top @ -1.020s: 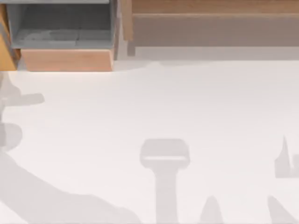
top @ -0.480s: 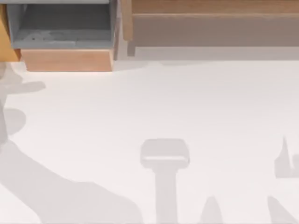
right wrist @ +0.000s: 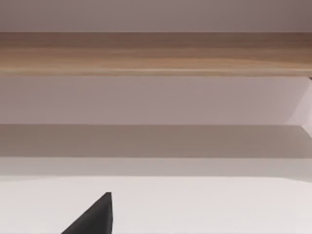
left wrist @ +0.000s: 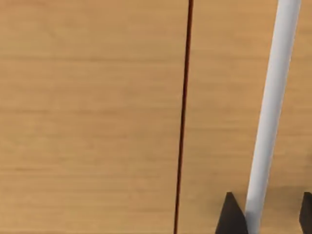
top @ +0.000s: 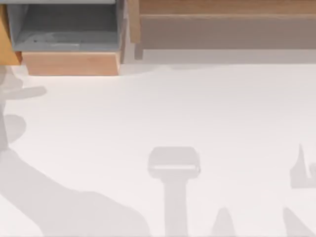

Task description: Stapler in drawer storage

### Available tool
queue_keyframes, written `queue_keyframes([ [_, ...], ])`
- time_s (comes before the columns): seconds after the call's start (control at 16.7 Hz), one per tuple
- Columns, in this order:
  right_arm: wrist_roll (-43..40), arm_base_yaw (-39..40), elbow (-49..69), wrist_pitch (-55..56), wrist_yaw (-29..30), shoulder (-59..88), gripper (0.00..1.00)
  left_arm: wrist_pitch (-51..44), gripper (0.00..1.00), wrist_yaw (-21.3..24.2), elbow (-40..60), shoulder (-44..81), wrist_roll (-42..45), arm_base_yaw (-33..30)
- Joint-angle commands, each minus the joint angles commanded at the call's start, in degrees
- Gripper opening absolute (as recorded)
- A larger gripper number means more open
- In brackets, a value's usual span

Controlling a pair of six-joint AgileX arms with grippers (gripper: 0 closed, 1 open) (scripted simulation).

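Note:
The drawer [top: 71, 63] stands pulled out at the table's far left corner, with its grey interior [top: 64, 24] showing behind the plain light-wood front panel. The stapler is out of view. In the left wrist view my left gripper [left wrist: 267, 217] is open close to a yellowish wooden panel [left wrist: 92, 117]. Its two dark fingertips [left wrist: 229, 214] stand either side of a white bar [left wrist: 273, 97], with a gap on one side. My right gripper [right wrist: 97, 217] shows as a dark tip over the white table, facing the long wooden shelf unit [right wrist: 156, 53].
The wide wooden shelf unit [top: 222, 24] runs along the far edge to the right of the drawer. An orange-wood cabinet side [top: 6, 39] borders the drawer on the left. Arm shadows fall on the white table [top: 197, 108] along its left and near sides.
The left arm's shadow on the table's left side has shifted and spread a little to the right. The drawer and shelf unit have stayed put.

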Motion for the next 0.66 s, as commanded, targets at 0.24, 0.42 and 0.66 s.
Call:
queue_keyframes([
  [0.24,0.0,0.0,0.0,0.0,0.0,0.0,1.00,0.0,0.90,0.0,0.0,0.0,0.0,0.0],
  [0.42,0.0,0.0,0.0,0.0,0.0,0.0,1.00,0.0,1.00,0.0,0.0,0.0,0.0,0.0],
  [0.66,0.0,0.0,0.0,0.0,0.0,0.0,1.00,0.0,1.00,0.0,0.0,0.0,0.0,0.0],
])
